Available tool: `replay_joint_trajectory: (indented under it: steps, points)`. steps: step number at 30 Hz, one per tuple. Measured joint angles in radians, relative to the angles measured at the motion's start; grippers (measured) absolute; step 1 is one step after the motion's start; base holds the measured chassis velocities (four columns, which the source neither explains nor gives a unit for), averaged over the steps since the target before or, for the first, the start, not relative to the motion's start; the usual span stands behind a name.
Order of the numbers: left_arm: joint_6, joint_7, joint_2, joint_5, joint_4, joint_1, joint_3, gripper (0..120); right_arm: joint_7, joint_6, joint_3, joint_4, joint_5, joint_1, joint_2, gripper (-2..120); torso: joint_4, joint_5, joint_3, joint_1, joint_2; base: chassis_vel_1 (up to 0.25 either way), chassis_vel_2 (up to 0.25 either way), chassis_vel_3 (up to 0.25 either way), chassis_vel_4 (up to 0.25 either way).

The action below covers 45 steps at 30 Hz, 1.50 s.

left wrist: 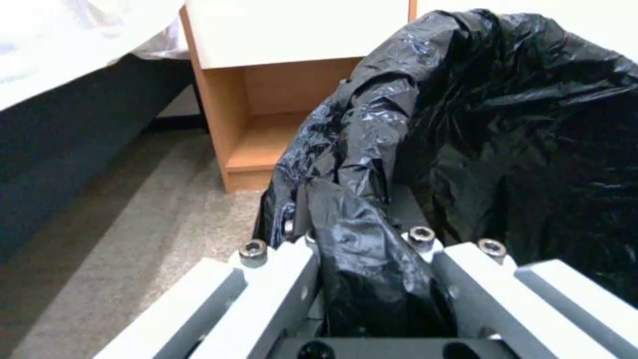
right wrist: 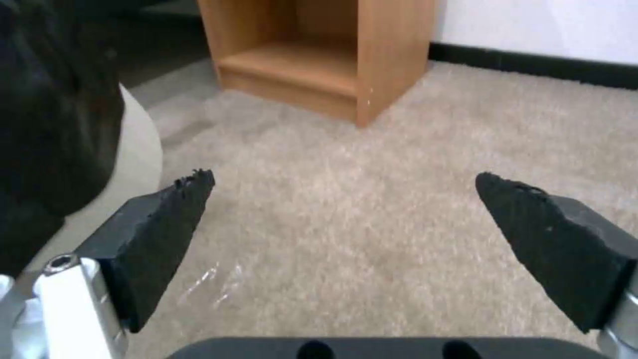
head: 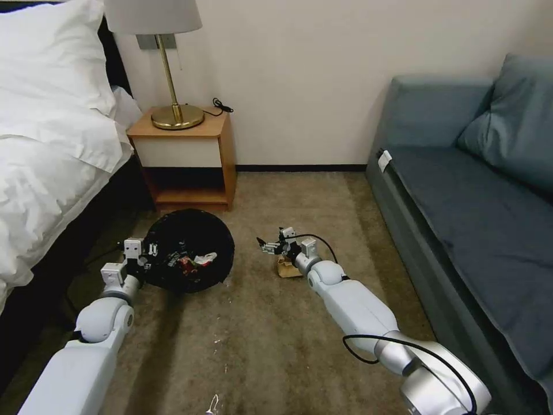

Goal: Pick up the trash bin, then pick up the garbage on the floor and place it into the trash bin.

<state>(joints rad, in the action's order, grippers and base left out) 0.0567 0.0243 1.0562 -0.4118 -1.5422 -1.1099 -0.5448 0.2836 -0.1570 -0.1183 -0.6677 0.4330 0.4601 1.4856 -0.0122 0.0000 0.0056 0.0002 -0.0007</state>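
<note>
Nightstand [head: 187, 155] with lamp [head: 167, 57], bed [head: 52, 144], sofa [head: 472, 202]

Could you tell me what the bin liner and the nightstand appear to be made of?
The bin liner looks like thin glossy black plastic film: it crinkles and catches highlights. The nightstand looks like smooth matte wood or wood-look laminate, orange-brown and evenly coloured; which one cannot be told.
</note>
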Motion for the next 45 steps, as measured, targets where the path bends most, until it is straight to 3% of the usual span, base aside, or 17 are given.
replay_joint_trajectory:
  steps: [20,45]
  points:
    - [0.002,-0.002,-0.008,-0.006,0.005,0.001,-0.010,4,-0.011,0.029,0.047,0.217,-0.183,-0.020,0.076,100,0.0000,0.0000,0.000,0.000,0.000,0.000,0.000,0.000,0.000]
    - [-0.016,0.004,-0.001,-0.004,0.004,-0.016,-0.022,4,-0.021,0.063,0.091,0.209,-0.218,0.010,0.063,100,0.0000,0.0000,0.000,0.000,0.000,0.000,0.000,0.000,0.000]
